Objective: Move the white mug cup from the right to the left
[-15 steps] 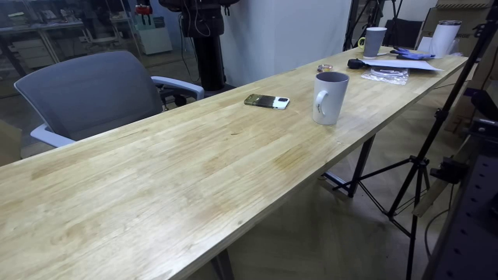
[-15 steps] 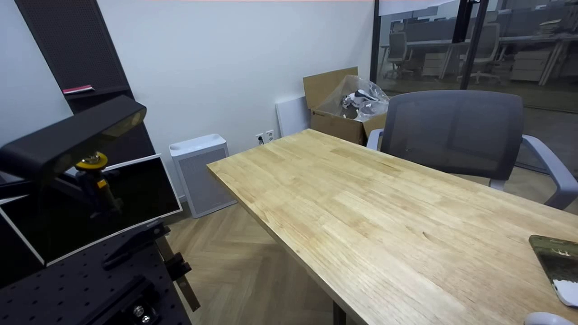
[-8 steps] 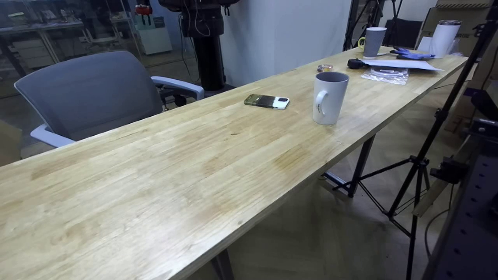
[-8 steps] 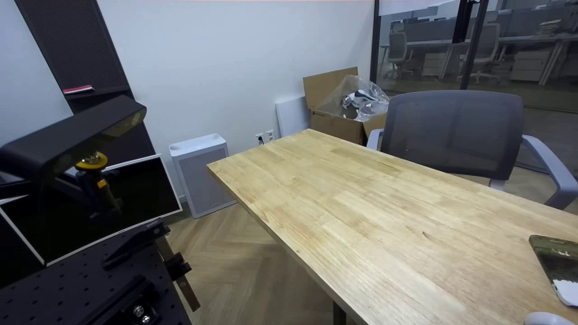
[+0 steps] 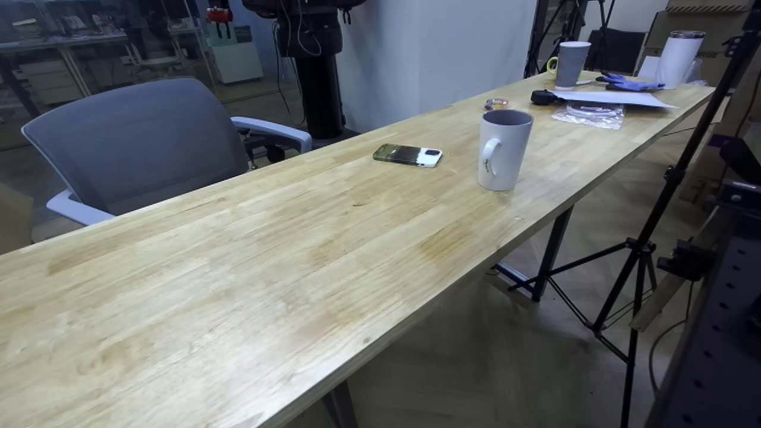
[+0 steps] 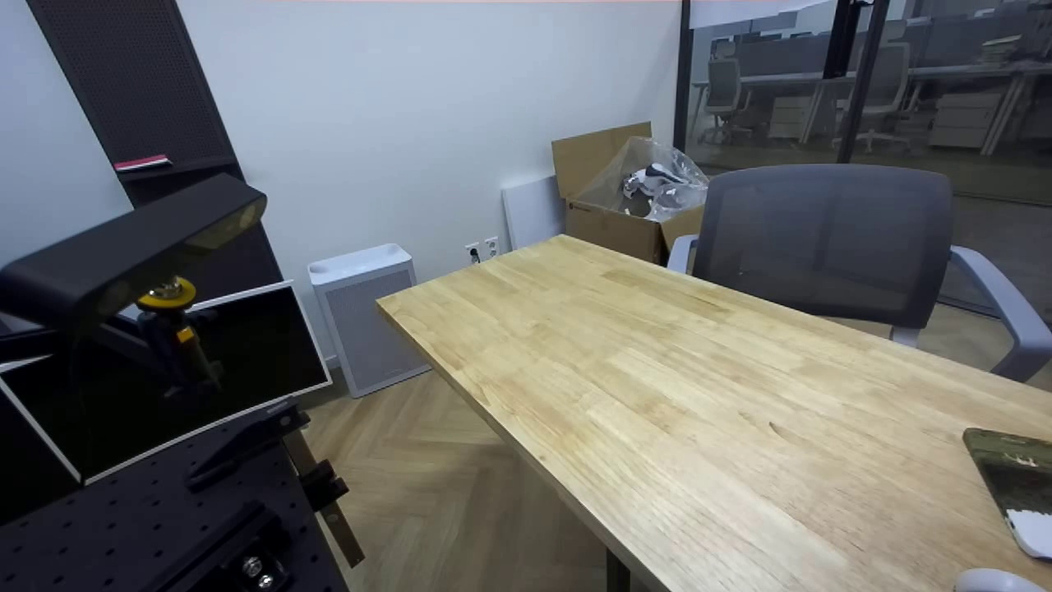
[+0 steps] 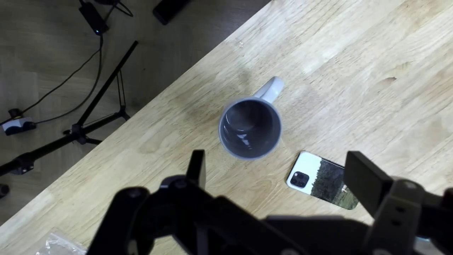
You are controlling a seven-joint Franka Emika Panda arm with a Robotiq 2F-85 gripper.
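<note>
The white mug cup (image 5: 505, 151) stands upright on the wooden table (image 5: 238, 285) in an exterior view, its handle toward the camera's left. In the wrist view the mug (image 7: 250, 128) is seen from above, with a dark grey inside and its handle pointing up and right. A rounded white part (image 6: 996, 580), which looks like its handle, shows at the bottom edge of an exterior view. My gripper (image 7: 276, 157) is open in the wrist view, nothing between its fingers. It is above the table, apart from the mug, which appears ahead of the left finger. The exterior views do not show the gripper.
A phone (image 5: 408, 155) lies flat near the mug; in the wrist view the phone (image 7: 320, 180) is partly behind the right finger. A grey cup (image 5: 572, 65), white tumbler (image 5: 679, 60), blue gloves (image 5: 630, 83) and plastic bag (image 5: 590, 115) are at the far table end. A tripod (image 5: 642, 244) stands beside the table.
</note>
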